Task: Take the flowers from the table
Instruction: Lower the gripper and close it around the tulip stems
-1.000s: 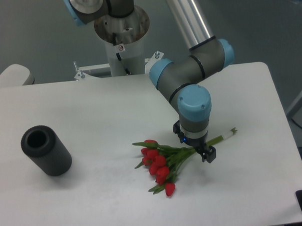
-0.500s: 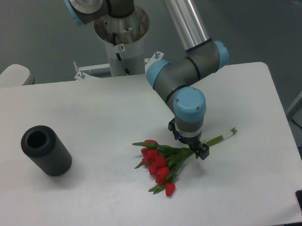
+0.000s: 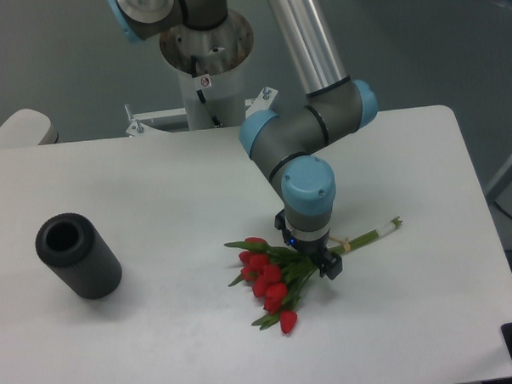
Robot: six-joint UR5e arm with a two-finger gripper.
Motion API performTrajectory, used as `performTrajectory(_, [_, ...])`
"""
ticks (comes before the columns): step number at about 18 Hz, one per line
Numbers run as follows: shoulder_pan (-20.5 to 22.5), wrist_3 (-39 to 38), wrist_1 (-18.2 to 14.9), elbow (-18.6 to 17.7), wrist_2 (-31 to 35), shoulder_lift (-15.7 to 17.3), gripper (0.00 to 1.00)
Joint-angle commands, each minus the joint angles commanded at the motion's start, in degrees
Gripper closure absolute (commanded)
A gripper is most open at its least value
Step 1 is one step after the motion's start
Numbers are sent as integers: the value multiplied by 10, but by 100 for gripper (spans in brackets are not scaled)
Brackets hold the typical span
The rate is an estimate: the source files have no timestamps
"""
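On the white desk, a little right of the middle, lie the flowers. The red heads point toward 7 o'clock and the green stems run out toward 2 o'clock. I think the bunch is light, soft and bendy, and the red heads would squash easily. So I would grab the stems, near the tan band, where they are tied firm. My fingers hang right over the stems, just past the leaves, with the red heads at their 8 o'clock. One dark tip shows beside the stems. The wrist hides the rest, so I cannot tell how wide they are, but they hold nothing yet. A dark tube sits far off at 9 o'clock.
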Motion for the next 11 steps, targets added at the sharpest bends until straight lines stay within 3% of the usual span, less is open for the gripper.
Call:
performTrajectory(2, [1, 1, 3, 3, 0, 0, 36])
performTrajectory(4, [0, 4, 4, 4, 0, 0, 55])
performTrajectory(8, [1, 8, 4, 11, 1, 0, 64])
performTrajectory(11, [2, 9, 4, 20, 0, 0, 65])
